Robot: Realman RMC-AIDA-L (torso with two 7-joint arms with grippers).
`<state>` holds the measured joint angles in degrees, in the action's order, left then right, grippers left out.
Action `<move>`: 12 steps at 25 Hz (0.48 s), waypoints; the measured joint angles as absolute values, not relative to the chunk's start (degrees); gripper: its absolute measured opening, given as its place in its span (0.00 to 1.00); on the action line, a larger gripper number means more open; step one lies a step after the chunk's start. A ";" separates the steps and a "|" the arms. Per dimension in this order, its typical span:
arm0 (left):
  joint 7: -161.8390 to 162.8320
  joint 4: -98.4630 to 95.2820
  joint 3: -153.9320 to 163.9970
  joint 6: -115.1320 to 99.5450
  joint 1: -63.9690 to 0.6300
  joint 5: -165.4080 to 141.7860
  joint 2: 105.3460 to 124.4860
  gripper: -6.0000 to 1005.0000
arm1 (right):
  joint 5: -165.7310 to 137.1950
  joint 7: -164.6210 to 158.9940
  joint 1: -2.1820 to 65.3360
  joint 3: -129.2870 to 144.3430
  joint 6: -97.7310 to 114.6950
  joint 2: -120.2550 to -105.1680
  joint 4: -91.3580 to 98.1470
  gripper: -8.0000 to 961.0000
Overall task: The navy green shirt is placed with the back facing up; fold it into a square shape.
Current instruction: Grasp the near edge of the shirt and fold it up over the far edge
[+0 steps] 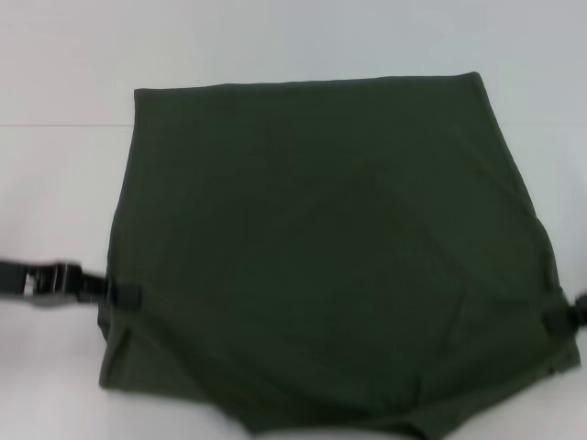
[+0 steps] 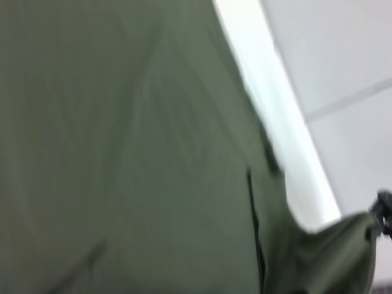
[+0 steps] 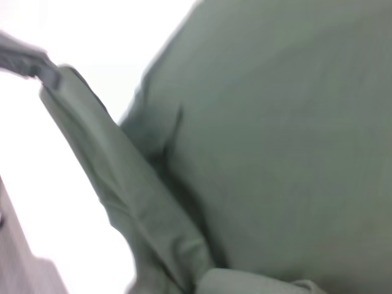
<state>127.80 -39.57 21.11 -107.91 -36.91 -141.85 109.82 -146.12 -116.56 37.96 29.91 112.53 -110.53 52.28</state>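
Left pincer (image 1: 124,295) and right pincer (image 1: 561,319) clamping navy green shirt (image 1: 321,257) side edges

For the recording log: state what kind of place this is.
Likely a lab or test bench: a bare white table, a single navy green shirt laid on it, with the left claw and right claw at its side edges.
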 joint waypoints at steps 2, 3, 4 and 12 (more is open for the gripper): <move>127.59 -39.50 20.18 -105.48 -36.77 -139.26 109.81 0.07 | -143.04 -116.02 37.62 27.50 111.68 -110.46 52.76 0.09; 127.54 -39.41 19.70 -104.38 -36.72 -138.18 109.81 0.07 | -141.81 -115.96 37.44 26.59 110.92 -110.46 52.87 0.09; 127.54 -39.29 19.28 -103.16 -36.64 -137.04 109.81 0.07 | -140.42 -115.92 37.19 25.79 110.15 -110.44 52.92 0.09; 127.65 -37.56 18.37 -93.40 -35.27 -128.53 110.59 0.07 | -127.77 -114.44 33.15 24.16 97.05 -110.84 50.39 0.08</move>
<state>127.65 -37.56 18.37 -93.40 -35.27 -128.53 110.59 -127.77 -114.44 33.15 24.16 97.05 -110.84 50.39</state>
